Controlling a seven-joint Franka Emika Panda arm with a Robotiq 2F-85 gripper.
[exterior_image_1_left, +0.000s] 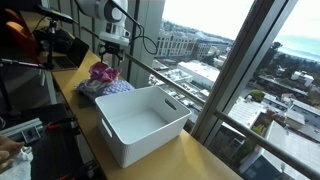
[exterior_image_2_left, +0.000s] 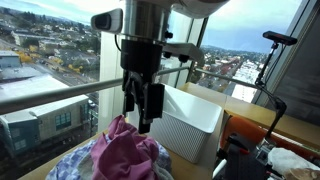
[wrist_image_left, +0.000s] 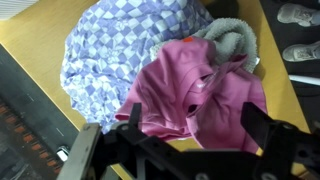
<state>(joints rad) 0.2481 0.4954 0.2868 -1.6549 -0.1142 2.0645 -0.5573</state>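
Claw (exterior_image_2_left: 143, 115) spread wide, nothing btwn fingers, pointing straight down over pink cloth (exterior_image_2_left: 125, 150). Tips just above it; contact can't be told. Wrist view: claw (wrist_image_left: 195, 128) sits over pink cloth (wrist_image_left: 200, 90), which lies crumpled on top of the pile. Lilac-white checked cloth (wrist_image_left: 110, 50) touches it on one side, pale fleece (wrist_image_left: 235, 40) behind. Pile lies toward far end of bench (exterior_image_1_left: 70, 95), near window-side edge. White bin (exterior_image_1_left: 140, 125) stands just beside pile, mid-bench, same edge.

A crumpled pink garment (wrist_image_left: 205, 95) lies heaped on a lilac-checked cloth (wrist_image_left: 115, 50), touching a grey fleecy piece (wrist_image_left: 232, 38), on a wooden tabletop (wrist_image_left: 30, 22).
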